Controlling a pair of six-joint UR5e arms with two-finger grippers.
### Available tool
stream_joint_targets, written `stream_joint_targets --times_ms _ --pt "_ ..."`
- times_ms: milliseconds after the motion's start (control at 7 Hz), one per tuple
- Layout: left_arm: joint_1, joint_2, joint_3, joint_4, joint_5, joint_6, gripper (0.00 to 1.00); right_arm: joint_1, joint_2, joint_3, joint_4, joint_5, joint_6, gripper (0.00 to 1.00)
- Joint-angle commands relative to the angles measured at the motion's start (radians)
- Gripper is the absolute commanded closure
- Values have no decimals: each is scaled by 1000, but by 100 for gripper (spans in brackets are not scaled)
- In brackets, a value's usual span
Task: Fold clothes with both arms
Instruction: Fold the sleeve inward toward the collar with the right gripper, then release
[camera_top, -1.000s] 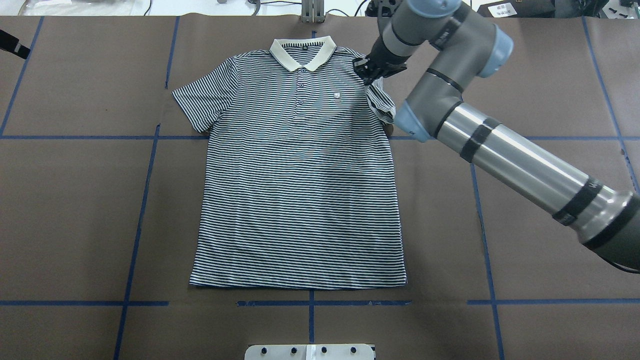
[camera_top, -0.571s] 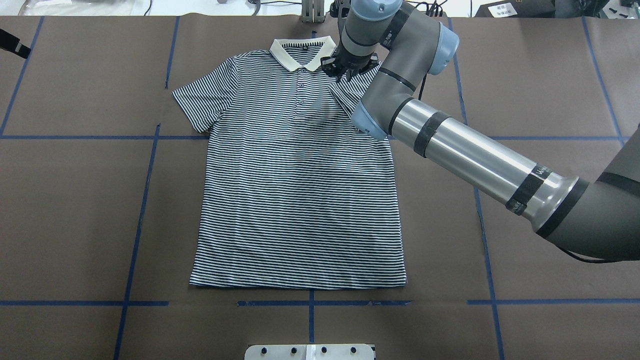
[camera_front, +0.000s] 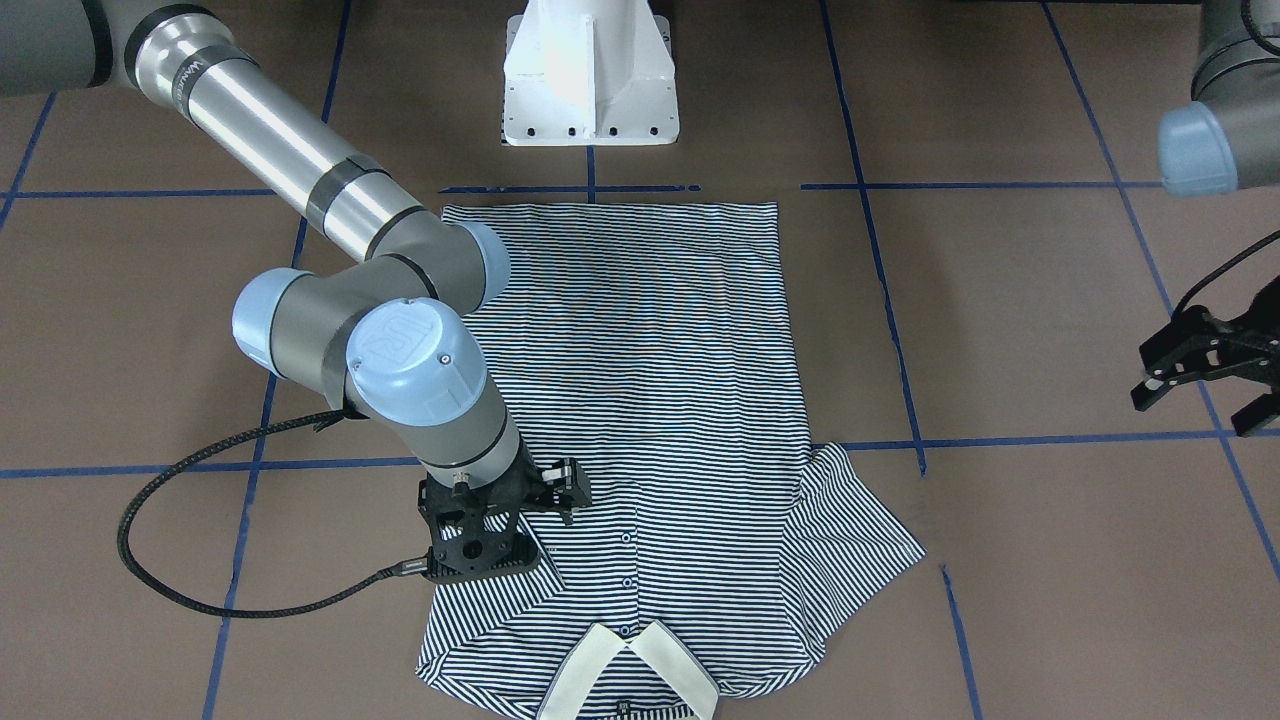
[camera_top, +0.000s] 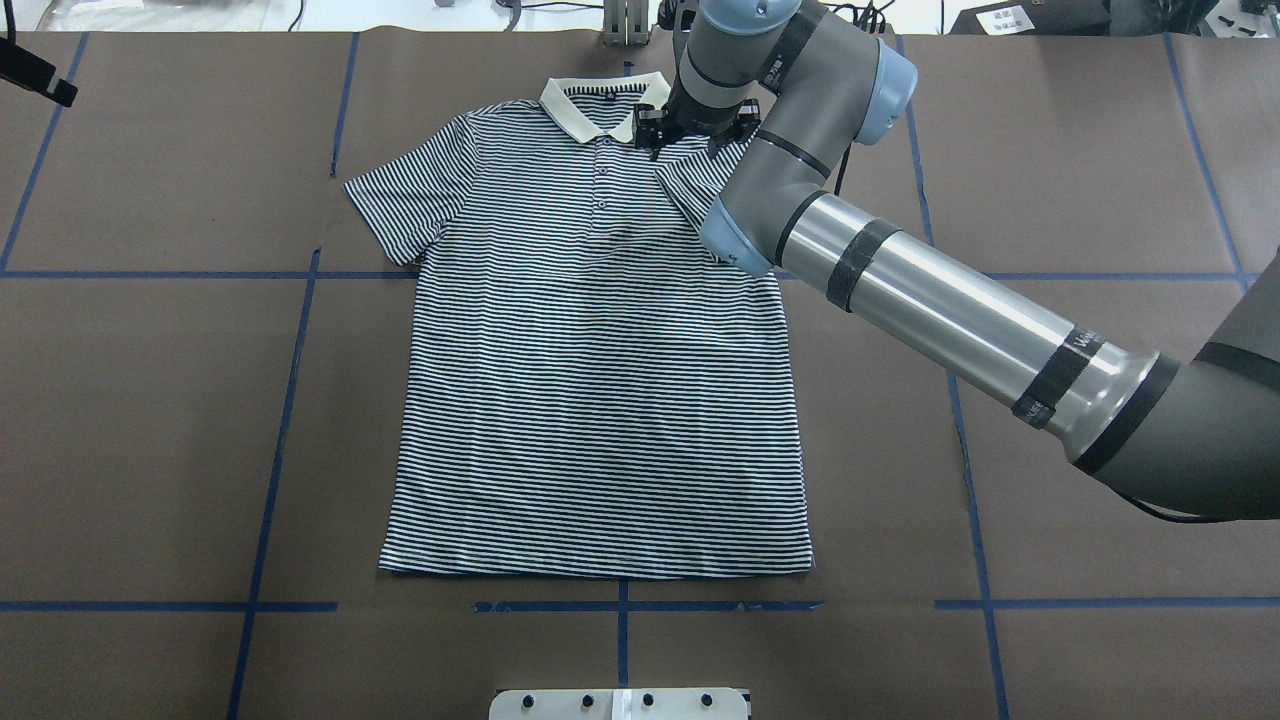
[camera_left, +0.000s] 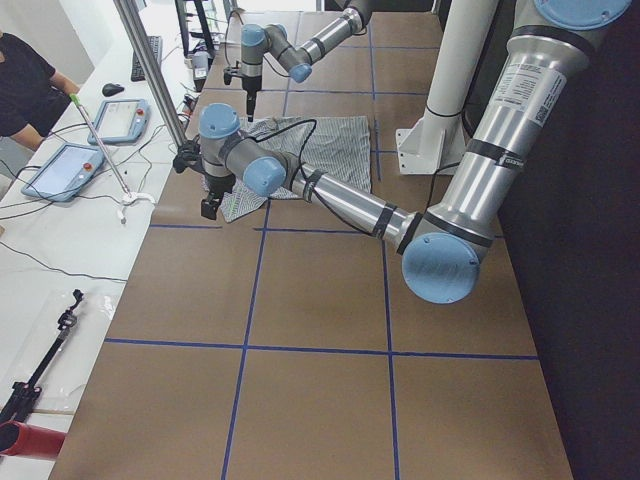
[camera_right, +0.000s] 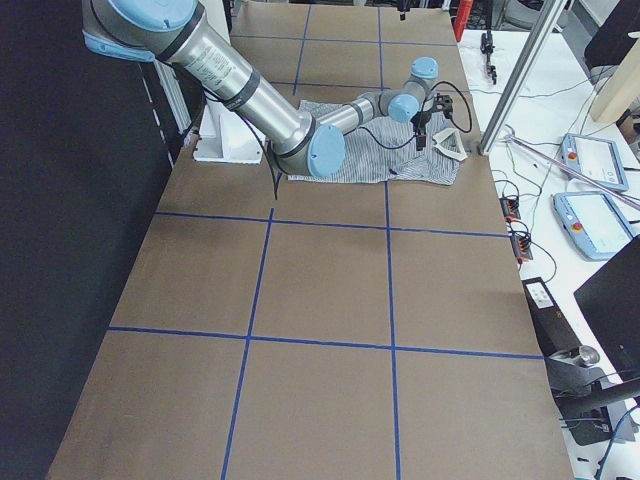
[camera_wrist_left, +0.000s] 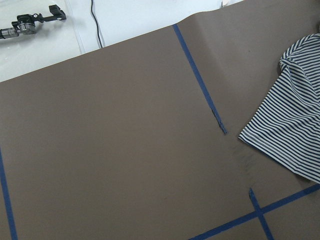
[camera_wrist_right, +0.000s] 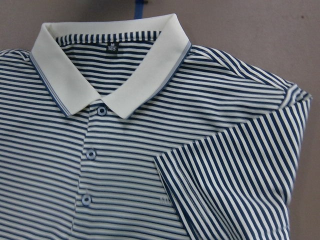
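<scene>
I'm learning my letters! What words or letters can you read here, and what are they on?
"UR": blue joint cap of the right arm.
"M": neck tag of the shirt; the smaller line under it is too blurred.
Chest logo: mostly under the folded sleeve, unreadable.
White letters on the arm's black band: too blurred.
White paper at the far side: too small.

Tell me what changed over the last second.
The right gripper carried the sleeve inward, folding it onto the chest of the polo shirt, then seems to have let go. The shirt's body and other sleeve stayed put; the left gripper barely shifted.
</scene>
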Motion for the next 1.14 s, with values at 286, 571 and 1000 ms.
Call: stream_joint_targets --times_ms 286,571,1000 --pt "298 -63 77 -165 343 -482 0 103 -212 558 -667 120 -305 0" --pt "345 -117 220 -291 405 -577 0 122 -349 711 -653 148 -263 0" --pt "380 -247 499 -457 517 -579 0 94 -413 768 -528 93 -147 0"
